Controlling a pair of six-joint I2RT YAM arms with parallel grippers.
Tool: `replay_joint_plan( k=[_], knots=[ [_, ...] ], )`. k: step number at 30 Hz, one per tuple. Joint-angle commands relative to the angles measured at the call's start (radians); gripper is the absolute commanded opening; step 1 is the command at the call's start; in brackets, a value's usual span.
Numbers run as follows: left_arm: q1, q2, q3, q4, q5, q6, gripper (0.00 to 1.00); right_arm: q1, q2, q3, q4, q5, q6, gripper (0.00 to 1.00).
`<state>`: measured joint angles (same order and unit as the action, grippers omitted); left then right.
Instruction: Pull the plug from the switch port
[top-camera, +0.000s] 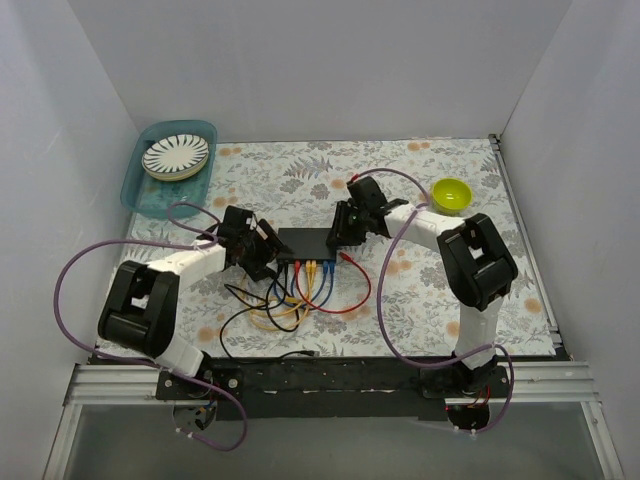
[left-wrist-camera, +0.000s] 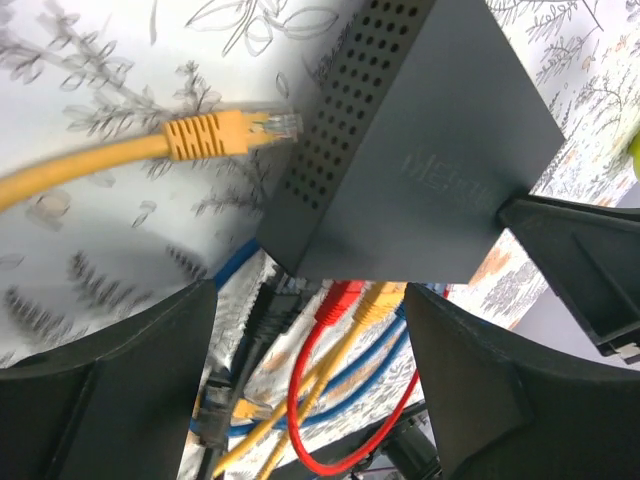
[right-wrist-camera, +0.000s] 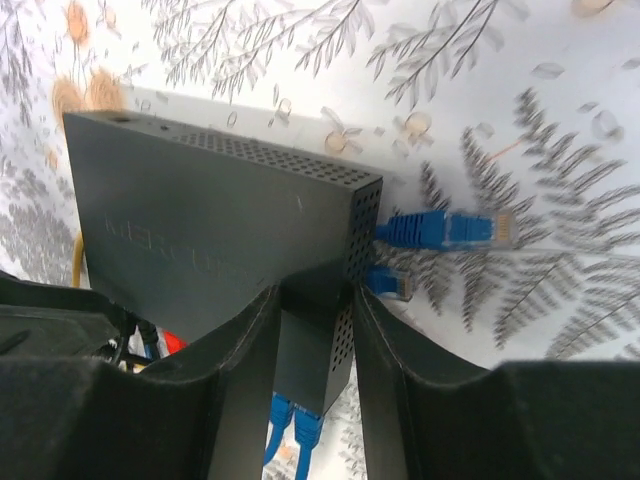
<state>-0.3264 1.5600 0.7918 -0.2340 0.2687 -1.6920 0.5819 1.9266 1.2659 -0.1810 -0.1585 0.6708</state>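
The matte-black switch lies mid-table with its ports facing the near edge. Red, yellow, blue and black cables run out of them. My left gripper is open at the switch's left near corner. In the left wrist view its fingers straddle a black plug, a red plug and a yellow plug seated in the switch. A loose yellow plug lies beside it. My right gripper is part open at the switch's right end.
Two loose blue plugs lie on the floral cloth right of the switch. A teal tray with a striped plate stands at the back left. A yellow-green bowl stands at the back right. White walls enclose the table.
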Motion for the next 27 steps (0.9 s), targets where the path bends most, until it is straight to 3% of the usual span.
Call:
replay_joint_plan(
  k=[1, 5, 8, 9, 10, 18, 27],
  knots=[
    [-0.002, -0.115, 0.012, -0.079, -0.092, 0.02, 0.76, 0.029, -0.035, -0.036, -0.093, 0.005, 0.003, 0.45],
    [0.003, -0.166, 0.118, -0.194, -0.209, 0.063, 0.81, -0.011, -0.199, -0.031, -0.182, 0.144, -0.017, 0.62],
    [0.003, -0.193, 0.199, -0.246, -0.253, 0.083, 0.87, -0.024, -0.308, -0.034, -0.242, 0.152, -0.065, 0.72],
    [0.003, -0.198, 0.208, -0.249, -0.247, 0.09, 0.98, -0.022, -0.331, -0.046, -0.242, 0.152, -0.076, 0.73],
    [0.001, -0.202, 0.214, -0.242, -0.235, 0.097, 0.98, -0.021, -0.356, -0.066, -0.235, 0.133, -0.08, 0.75],
    [-0.014, -0.144, 0.149, -0.091, 0.004, 0.103, 0.98, -0.014, -0.546, -0.475, 0.141, -0.096, 0.051, 0.67],
    [-0.014, -0.049, 0.185, -0.013, 0.036, 0.206, 0.86, 0.035, -0.486, -0.511, 0.285, -0.068, 0.104, 0.55]
  ],
)
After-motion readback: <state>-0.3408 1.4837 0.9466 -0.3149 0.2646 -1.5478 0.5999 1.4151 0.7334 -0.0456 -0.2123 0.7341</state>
